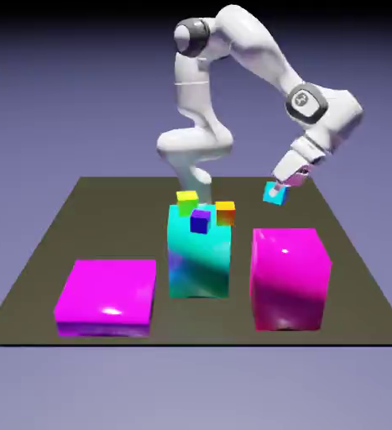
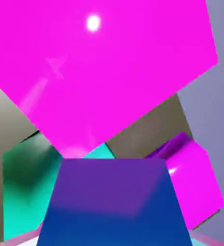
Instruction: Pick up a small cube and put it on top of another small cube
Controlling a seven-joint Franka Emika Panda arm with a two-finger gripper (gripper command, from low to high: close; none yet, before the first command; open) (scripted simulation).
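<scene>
My gripper [image 1: 284,181] is shut on the small cube [image 1: 275,193], tiny and cyan with a pale face, and holds it in the air at the exterior view's right, above and behind the tall magenta block [image 1: 290,277]. In the hand view the held small cube [image 2: 113,206] fills the bottom middle as a large blue-to-purple face and hides both fingertips. A tiny blue-purple cube [image 1: 201,221] rests at the top of the tall cyan-green block [image 1: 199,260].
A tiny yellow-green cube [image 1: 187,200] and a tiny orange cube [image 1: 225,212] sit by the cyan-green block's top rear. A flat magenta block [image 1: 108,296] lies at front left. In the hand view, the tall magenta block [image 2: 109,72] looms above, the cyan-green block [image 2: 22,192] at left.
</scene>
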